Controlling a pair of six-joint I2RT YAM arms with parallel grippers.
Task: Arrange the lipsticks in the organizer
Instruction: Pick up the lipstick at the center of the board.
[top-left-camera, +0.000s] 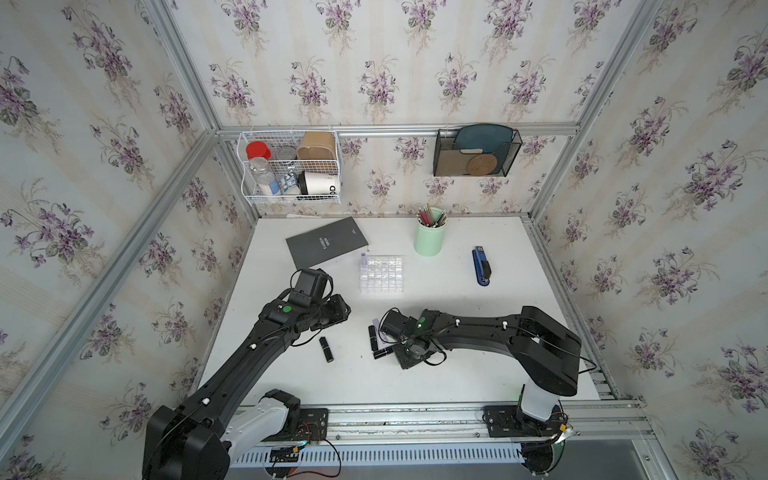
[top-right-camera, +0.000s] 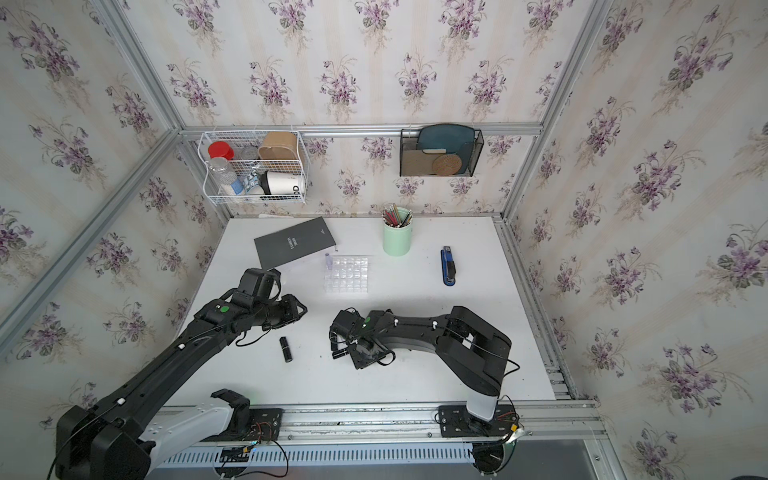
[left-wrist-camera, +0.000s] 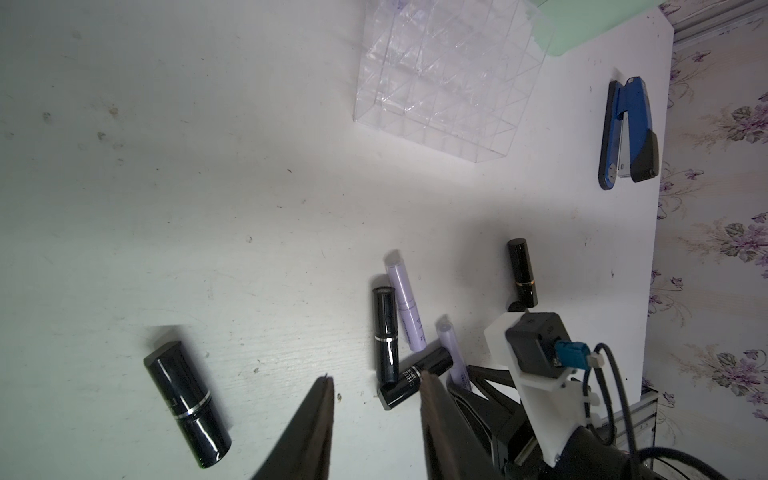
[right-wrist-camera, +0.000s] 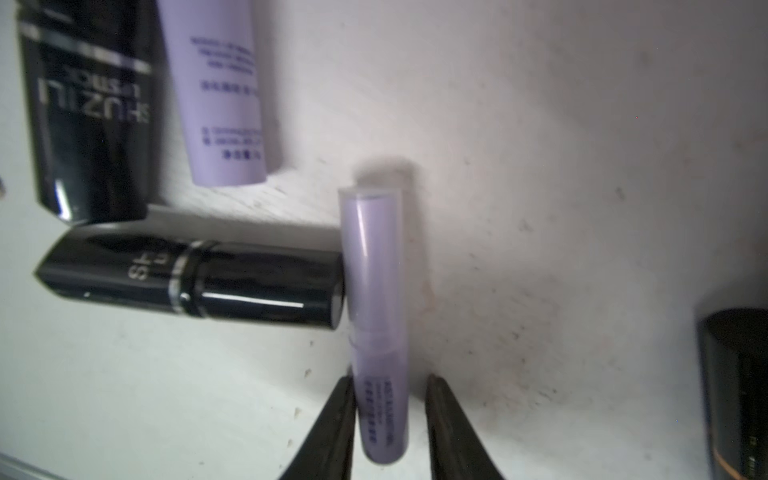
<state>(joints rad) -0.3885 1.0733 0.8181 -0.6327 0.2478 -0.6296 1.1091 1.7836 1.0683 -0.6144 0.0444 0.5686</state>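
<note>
Top views: white surface (top-left-camera: 457, 374) boxed in by aluminium frame rails (top-left-camera: 399, 129) and walls of pale wallpaper (top-left-camera: 374, 50) with purple flower sprigs. On the back wall hang a white wire basket (top-left-camera: 291, 198) of jars and cups and a black mesh holder (top-left-camera: 509, 153). Toward the back of the surface: dark grey booklet (top-left-camera: 326, 242), mint-green cylindrical cup (top-left-camera: 430, 243) of coloured pencils (top-left-camera: 431, 217), blue stapler (top-left-camera: 481, 266). Clear acrylic grid organizer (top-left-camera: 381, 274) stands mid-surface between booklet and stapler; an upright pale lilac tube (top-left-camera: 363, 259) shows at its far left corner. Lone glossy black lipstick (top-left-camera: 326, 349) lies flat between the two arms, toward the front

Left wrist view: left pincer (left-wrist-camera: 378, 376) hangs above the surface, jaws apart, nothing between them. Beyond it, a cluster of black and lilac lipsticks (left-wrist-camera: 385, 332) lies flat. Surface shows small dark specks and smudges

Right wrist view: right pincer (right-wrist-camera: 390, 380) is low at the surface, jaws astride a lying lilac tube (right-wrist-camera: 376, 291). One finger (right-wrist-camera: 338, 415) touches it, a gap shows at the other, so it is not clamped. An end-on black lipstick (right-wrist-camera: 199, 282) butts against the tube's side
</note>
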